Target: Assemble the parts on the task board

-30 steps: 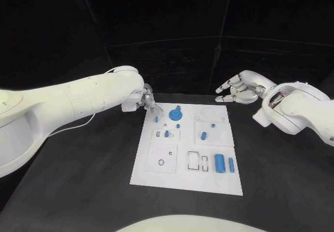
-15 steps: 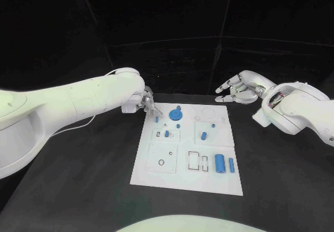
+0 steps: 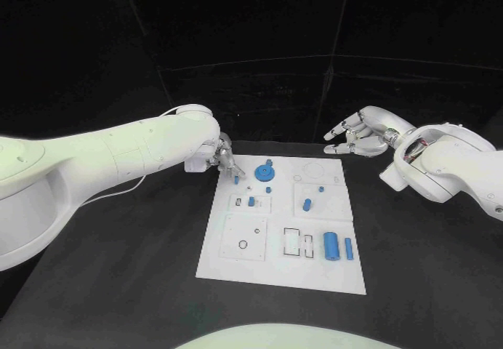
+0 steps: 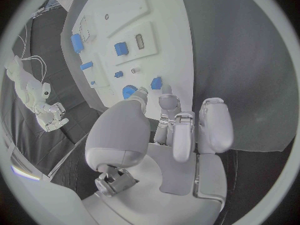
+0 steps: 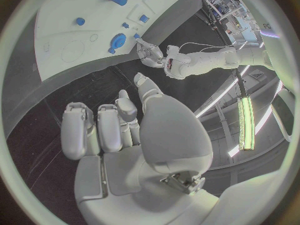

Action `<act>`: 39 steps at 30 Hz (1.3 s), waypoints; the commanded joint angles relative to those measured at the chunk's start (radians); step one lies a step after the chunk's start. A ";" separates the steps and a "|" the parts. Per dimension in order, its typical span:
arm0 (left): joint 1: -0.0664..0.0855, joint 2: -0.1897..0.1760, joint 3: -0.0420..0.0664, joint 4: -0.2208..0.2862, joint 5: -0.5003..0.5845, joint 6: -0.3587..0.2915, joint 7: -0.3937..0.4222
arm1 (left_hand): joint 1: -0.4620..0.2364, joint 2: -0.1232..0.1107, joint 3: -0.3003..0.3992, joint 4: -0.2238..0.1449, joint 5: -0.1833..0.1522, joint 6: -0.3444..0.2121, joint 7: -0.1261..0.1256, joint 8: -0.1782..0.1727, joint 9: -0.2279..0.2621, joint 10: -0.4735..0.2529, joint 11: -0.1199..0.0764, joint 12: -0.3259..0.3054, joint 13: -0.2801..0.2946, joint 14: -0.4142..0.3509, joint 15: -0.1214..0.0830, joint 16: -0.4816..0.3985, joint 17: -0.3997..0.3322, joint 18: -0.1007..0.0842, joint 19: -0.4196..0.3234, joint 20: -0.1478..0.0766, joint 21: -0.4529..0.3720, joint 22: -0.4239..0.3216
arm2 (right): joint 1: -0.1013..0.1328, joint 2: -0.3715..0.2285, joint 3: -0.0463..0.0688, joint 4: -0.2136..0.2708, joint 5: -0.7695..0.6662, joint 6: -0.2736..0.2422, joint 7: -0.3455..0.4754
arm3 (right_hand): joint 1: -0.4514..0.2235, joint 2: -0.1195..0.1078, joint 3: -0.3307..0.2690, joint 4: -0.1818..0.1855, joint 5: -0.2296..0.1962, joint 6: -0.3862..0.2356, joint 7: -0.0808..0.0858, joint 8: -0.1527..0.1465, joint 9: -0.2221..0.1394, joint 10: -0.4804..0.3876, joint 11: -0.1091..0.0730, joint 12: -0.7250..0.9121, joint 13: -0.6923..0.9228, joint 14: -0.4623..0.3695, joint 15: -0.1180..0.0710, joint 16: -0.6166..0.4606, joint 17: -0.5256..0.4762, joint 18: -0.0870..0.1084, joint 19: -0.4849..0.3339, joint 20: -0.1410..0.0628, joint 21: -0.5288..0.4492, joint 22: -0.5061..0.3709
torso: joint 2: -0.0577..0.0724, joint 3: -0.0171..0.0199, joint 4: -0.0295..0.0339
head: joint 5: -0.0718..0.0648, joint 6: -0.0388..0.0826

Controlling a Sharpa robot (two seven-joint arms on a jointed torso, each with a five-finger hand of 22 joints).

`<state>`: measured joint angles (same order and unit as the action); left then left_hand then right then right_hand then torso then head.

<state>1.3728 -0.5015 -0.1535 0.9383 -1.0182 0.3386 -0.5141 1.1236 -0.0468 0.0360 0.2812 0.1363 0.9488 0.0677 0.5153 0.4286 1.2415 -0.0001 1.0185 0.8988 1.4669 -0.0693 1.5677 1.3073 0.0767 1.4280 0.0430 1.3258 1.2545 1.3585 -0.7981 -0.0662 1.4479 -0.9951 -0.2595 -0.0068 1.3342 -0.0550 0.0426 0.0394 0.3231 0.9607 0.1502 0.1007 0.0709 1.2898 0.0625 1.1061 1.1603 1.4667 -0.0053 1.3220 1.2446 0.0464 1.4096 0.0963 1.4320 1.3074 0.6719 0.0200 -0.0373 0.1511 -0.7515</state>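
Over on the left side of the black table (image 3: 126,254), our left hand (image 3: 217,155) sits right at the far-left corner of the flat white rectangular task board (image 3: 275,273); from the wrist camera the silver fingertips (image 4: 166,91) reach down toward a small blue block-shaped part (image 4: 156,82) near the board's edge, thumb and a finger drawn close together beside it, but honestly we can't tell if they're actually pinching it or just touching; the other fingers are curled in side by side.

Moving across the board: a round blue knob-like part (image 3: 265,173) sits near the far edge, left of the middle; one tiny blue piece sits in the small recessed panel nearer us; a short blue peg (image 3: 307,205) stands in the panel to the right of that; then, on the near-right area, a fat blue cylinder (image 3: 331,245) lies flat with a slim blue bar (image 3: 348,248) just beside it, both next to a pair of empty rectangular slots.

Off to the right, our right hand (image 3: 351,136) hangs beyond the board's far-right corner, clear of the board; fingers loosely curled and lined up next to each other, thumb sticking out, nothing in them as far as the right wrist view shows (image 5: 119,130).
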 commanded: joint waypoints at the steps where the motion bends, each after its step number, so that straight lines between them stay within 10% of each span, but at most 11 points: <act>1: 0.000 0.003 0.000 -0.004 -0.007 0.013 0.003 | 0.011 0.002 -0.008 0.002 0.000 0.006 -0.001 0.001 -0.002 0.002 -0.005 0.005 -0.001 0.104 0.003 0.003 0.263 -0.004 0.003 0.002 0.006 0.001 | 0.002 0.001 0.001 0.001 0.002 0.005 0.005 | 0.002 0.005 0.003 0.005 -0.001 0.001 -0.001 0.004 -0.001 -0.006 -0.002 -0.006 -0.001 0.034 -0.009 -0.004 -0.001 0.011 -0.006 0.001 -0.004 0.032 | 0.000 0.0000 -0.0001 | 0.001 -0.001; 30: -0.020 0.022 0.000 -0.027 -0.006 -0.009 0.022 | 0.055 0.030 -0.020 -0.002 0.001 0.014 -0.002 -0.001 -0.012 0.005 -0.006 0.010 -0.001 0.104 0.003 0.003 0.263 -0.005 0.005 0.001 0.008 0.007 | 0.002 0.006 0.001 -0.002 0.000 0.004 0.005 | 0.005 0.007 0.004 0.005 0.000 0.002 -0.001 0.005 -0.001 -0.004 -0.002 -0.004 0.001 0.034 -0.009 -0.004 -0.001 0.012 -0.006 0.001 -0.005 0.031 | 0.000 -0.0001 0.0004 | -0.001 -0.003; 39: -0.020 0.019 0.000 -0.019 0.016 -0.052 0.042 | 0.139 0.074 -0.003 -0.034 0.005 0.027 -0.010 0.008 -0.015 0.011 -0.013 0.015 0.000 0.104 -0.001 0.003 0.263 -0.004 0.005 -0.001 0.007 0.008 | 0.002 0.011 0.001 -0.009 0.000 0.008 0.006 | 0.005 0.007 0.004 0.005 0.000 0.002 -0.001 0.005 -0.001 -0.004 -0.002 -0.004 0.001 0.034 -0.009 -0.004 -0.001 0.012 -0.006 0.001 -0.005 0.031 | -0.001 0.0002 0.0016 | 0.002 0.000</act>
<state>1.3514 -0.4814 -0.1539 0.9167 -1.0162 0.3176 -0.4949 1.2537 0.0235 0.0320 0.2537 0.1363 0.9690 0.0549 0.5175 0.4126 1.2490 -0.0075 1.0266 0.8978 1.4669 -0.0693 1.5677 1.3073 0.0767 1.4280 0.0430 1.3286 1.2625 1.3585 -0.7889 -0.0662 1.4390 -0.9954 -0.2582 -0.0068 1.3342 -0.0550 0.0455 0.0423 0.3231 0.9607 0.1502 0.1006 0.0710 1.2898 0.0625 1.1062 1.1604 1.4667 -0.0053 1.3220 1.2447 0.0464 1.4096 0.0963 1.4320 1.3074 0.6714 0.0199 -0.0361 0.1507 -0.7528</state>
